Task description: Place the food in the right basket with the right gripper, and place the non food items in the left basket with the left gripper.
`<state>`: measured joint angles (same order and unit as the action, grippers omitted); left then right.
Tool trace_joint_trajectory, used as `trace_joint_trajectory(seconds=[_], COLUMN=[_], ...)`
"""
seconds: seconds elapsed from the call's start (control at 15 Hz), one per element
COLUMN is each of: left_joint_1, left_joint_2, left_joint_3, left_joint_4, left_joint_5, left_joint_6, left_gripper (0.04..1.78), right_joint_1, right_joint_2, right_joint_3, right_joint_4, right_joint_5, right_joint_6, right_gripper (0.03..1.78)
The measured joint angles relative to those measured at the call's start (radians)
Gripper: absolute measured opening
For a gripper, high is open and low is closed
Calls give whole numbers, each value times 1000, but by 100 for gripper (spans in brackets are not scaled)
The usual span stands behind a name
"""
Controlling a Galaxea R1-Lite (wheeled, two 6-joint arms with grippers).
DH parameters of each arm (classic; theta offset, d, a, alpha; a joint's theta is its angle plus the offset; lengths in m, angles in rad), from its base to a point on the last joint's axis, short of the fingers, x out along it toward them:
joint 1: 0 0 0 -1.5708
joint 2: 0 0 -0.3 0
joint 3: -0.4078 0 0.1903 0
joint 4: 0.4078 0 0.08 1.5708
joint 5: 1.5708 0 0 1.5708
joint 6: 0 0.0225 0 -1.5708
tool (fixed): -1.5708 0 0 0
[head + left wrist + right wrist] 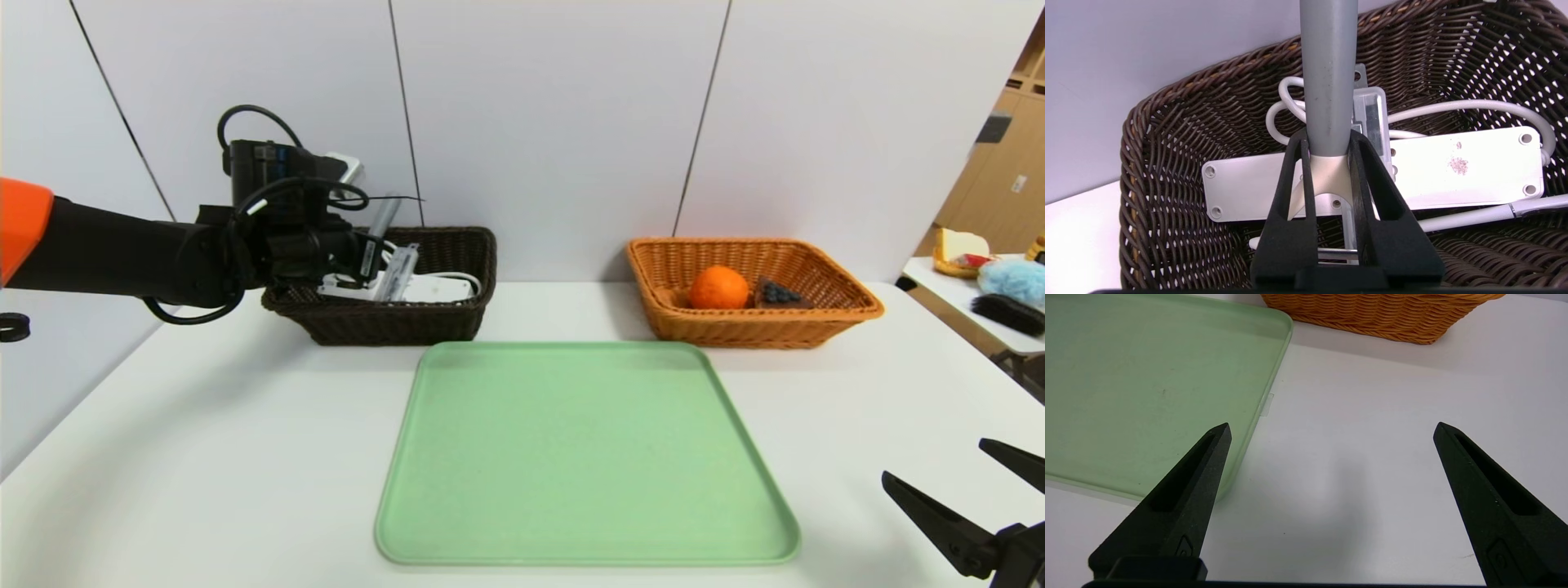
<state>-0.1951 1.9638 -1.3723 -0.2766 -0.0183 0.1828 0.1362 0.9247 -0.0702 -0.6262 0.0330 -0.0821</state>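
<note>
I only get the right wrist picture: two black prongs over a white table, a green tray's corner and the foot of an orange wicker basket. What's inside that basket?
Observer: Those open prongs are the right gripper. The right basket holds an orange and a chocolate cake slice.
Operator: Is there another arm?
Observer: Yes. The left gripper hangs over the dark left basket, shut on a peeler by its grey handle.
Operator: Anything lying in that basket?
Observer: A white power strip with its cord, and a pen beside it.
</note>
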Motion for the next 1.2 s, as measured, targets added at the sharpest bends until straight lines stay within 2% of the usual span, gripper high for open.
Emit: trace_joint_trajectory(seconds=[0.13,0.33,0.6,0.8,1.0,1.2], left_joint_1=[2,2,2,1,-11,-33], left_joint_2=[2,6,7,-34,-157,-354], left_joint_3=[2,-3,-3,-5,8,134], left_joint_4=[4,-18,-41,-34,52,105], left_joint_5=[0,0,0,0,0,26], left_joint_6=[8,-2,-4,-8,-81,-156], left_gripper=[29,72,111,130,143,151], right_joint_1=[0,0,0,0,-4,-15], right_joint_2=[-1,-1,-1,-1,-4,-37], right_joint_3=[0,-1,-2,-5,-57,-151], right_joint_4=[0,0,0,-1,0,92], right_joint_5=[1,0,1,-2,-18,-67], right_joint_6=[0,0,0,0,1,1], right_gripper=[171,171,171,171,171,171])
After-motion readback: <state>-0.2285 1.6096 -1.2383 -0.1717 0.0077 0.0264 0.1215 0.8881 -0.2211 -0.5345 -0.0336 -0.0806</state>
